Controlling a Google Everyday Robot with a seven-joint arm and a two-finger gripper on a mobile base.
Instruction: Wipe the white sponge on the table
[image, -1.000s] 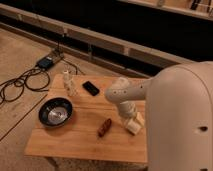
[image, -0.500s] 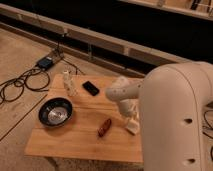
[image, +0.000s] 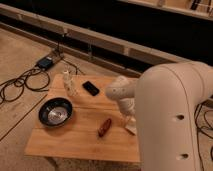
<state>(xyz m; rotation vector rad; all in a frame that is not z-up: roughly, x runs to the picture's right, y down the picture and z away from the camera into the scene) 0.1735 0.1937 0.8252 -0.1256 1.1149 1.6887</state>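
The table (image: 75, 140) is a small light-brown wooden one in the middle of the camera view. My gripper (image: 128, 119) points down at the table's right side, below the white wrist (image: 120, 91). A small off-white piece, apparently the white sponge (image: 131, 129), shows on the table right under the gripper. The big white arm (image: 172, 120) hides the table's right edge and most of the sponge.
A dark bowl (image: 56, 111) stands at the table's left. A reddish-brown object (image: 104, 127) lies left of the gripper. A black flat object (image: 91, 88) and a translucent cup with a small bottle (image: 70, 84) are at the back. Cables and a box (image: 46, 62) lie on the floor.
The white arm has swung further into view and now covers more of the table's right side. The gripper stays low over the right part of the table.
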